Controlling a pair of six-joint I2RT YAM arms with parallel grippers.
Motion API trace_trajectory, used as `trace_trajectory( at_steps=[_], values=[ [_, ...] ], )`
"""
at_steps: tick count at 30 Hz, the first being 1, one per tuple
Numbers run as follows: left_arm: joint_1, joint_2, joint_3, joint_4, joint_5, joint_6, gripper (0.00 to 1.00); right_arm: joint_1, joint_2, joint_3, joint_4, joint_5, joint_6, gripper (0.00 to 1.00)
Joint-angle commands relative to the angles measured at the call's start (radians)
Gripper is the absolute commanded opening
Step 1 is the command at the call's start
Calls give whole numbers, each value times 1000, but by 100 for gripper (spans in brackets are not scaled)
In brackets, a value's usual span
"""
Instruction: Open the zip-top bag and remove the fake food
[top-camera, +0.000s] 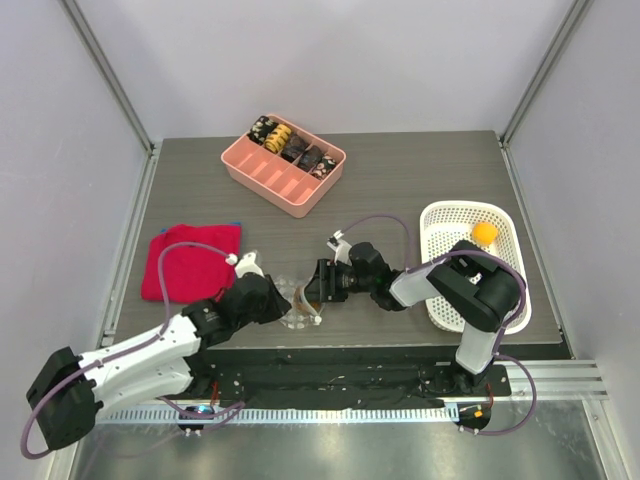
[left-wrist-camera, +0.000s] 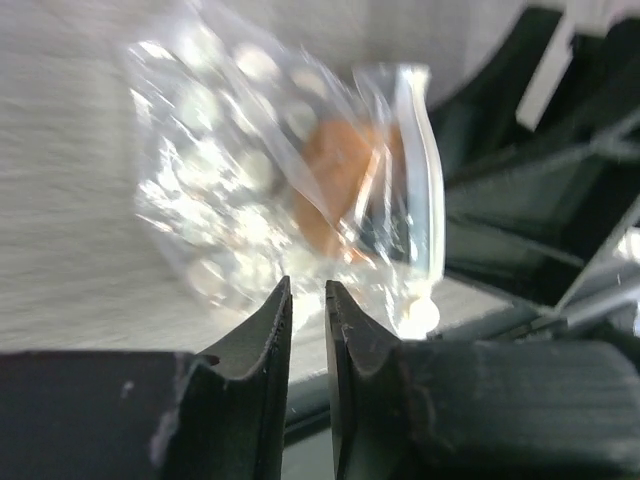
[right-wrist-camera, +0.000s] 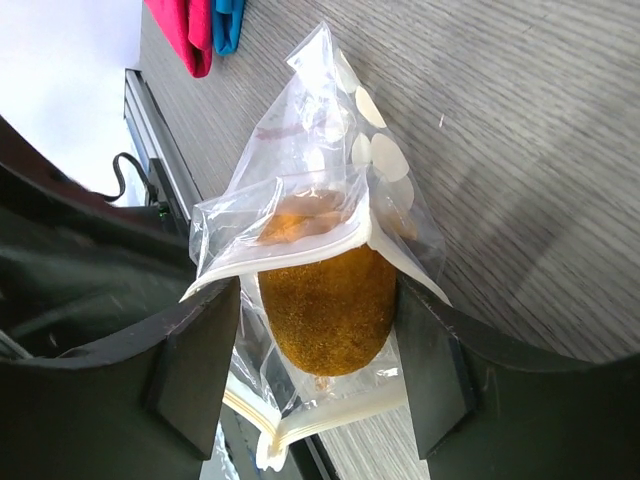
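Observation:
The zip-top bag (top-camera: 300, 312) lies at the table's near edge between my two grippers. It also shows in the left wrist view (left-wrist-camera: 230, 190) and in the right wrist view (right-wrist-camera: 320, 120). Its white zip mouth is open. A brown fuzzy fake food piece (right-wrist-camera: 325, 305) lies just inside that mouth and shows through the film (left-wrist-camera: 335, 180). My right gripper (right-wrist-camera: 318, 300) (top-camera: 318, 283) is part open, with its fingers on either side of this piece. My left gripper (left-wrist-camera: 308, 290) (top-camera: 283, 303) is nearly closed, with the bag's opposite edge at its tips. An orange fake food ball (top-camera: 485, 232) lies in the white basket (top-camera: 440, 215).
A red folded cloth (top-camera: 190, 262) lies at the left and also shows in the right wrist view (right-wrist-camera: 185, 25). A pink divided tray (top-camera: 262, 172) with dark and striped pieces stands at the back. The table's front edge and rail run just below the bag.

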Motion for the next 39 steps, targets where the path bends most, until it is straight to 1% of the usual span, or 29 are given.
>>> trace_trajectory(
  at_steps=[1,4,7,8,9,11,14,15,16,17,18,19,20,21,22,23,24,26,27,29,30,32,33,34,35,36,37,38,39],
  values=[
    [64,-12,40,-36,-74,54,20,-5,30,-13,-153,86,-72,70],
    [93,97,55,29,-39,80,17,-5,36,-15,-143,81,-68,70],
    [93,258,95,133,20,100,13,-4,45,-15,-137,75,-66,70],
    [93,293,102,205,34,104,12,-4,51,-15,-134,73,-66,70],
    [93,369,100,236,45,107,11,-4,53,-15,-130,73,-66,69],
    [93,440,97,306,54,106,10,-5,59,-10,-131,72,-64,68],
    [93,534,96,355,80,92,7,-4,64,2,-145,78,-68,58],
    [93,542,74,380,80,66,6,-4,53,5,-175,84,-77,51],
    [93,539,62,385,76,54,5,-5,45,14,-194,90,-81,47],
    [95,534,53,380,56,42,3,-4,32,20,-220,115,-89,39],
    [93,528,40,354,44,23,2,-5,-9,26,-308,141,-107,27],
    [93,516,37,334,28,18,2,-4,-43,37,-356,165,-120,22],
    [93,511,39,316,18,15,2,-5,-72,40,-404,225,-132,17],
    [93,513,37,297,-8,9,1,-4,-106,51,-553,265,-146,9],
    [95,513,34,274,-18,0,1,-4,-181,93,-649,334,-190,6],
    [93,519,31,270,-24,-5,1,-4,-214,120,-748,393,-207,2],
    [93,525,30,268,-28,-9,1,-4,-258,143,-919,552,-219,1],
    [93,551,28,277,-30,-15,0,-7,-368,206,-1057,697,-224,1],
    [93,560,28,285,-27,-15,0,-11,-402,227,-1179,828,-223,1],
    [93,583,33,303,-15,-15,0,-34,-496,289,-1292,937,-204,1],
    [93,586,39,308,-9,-11,0,-75,-522,304,-1376,1011,-200,2],
    [90,579,60,300,19,17,1,-155,-617,318,-1424,1055,-199,1],
    [83,545,66,291,22,31,3,-285,-651,297,-1433,1042,-213,2],
    [77,522,74,277,19,46,7,-348,-678,286,-1430,1031,-221,1],
    [58,490,98,218,9,76,19,-414,-718,273,-1427,1022,-245,2],
    [49,427,112,178,-4,89,23,-465,-731,261,-1427,1012,-253,4],
    [44,387,129,143,-27,107,34,-540,-737,252,-1426,1011,-256,9],
    [38,350,150,71,-33,133,39,-566,-740,243,-1409,1011,-261,12],
    [38,280,163,38,-36,146,44,-586,-734,234,-1404,1006,-259,15]
  ],
)
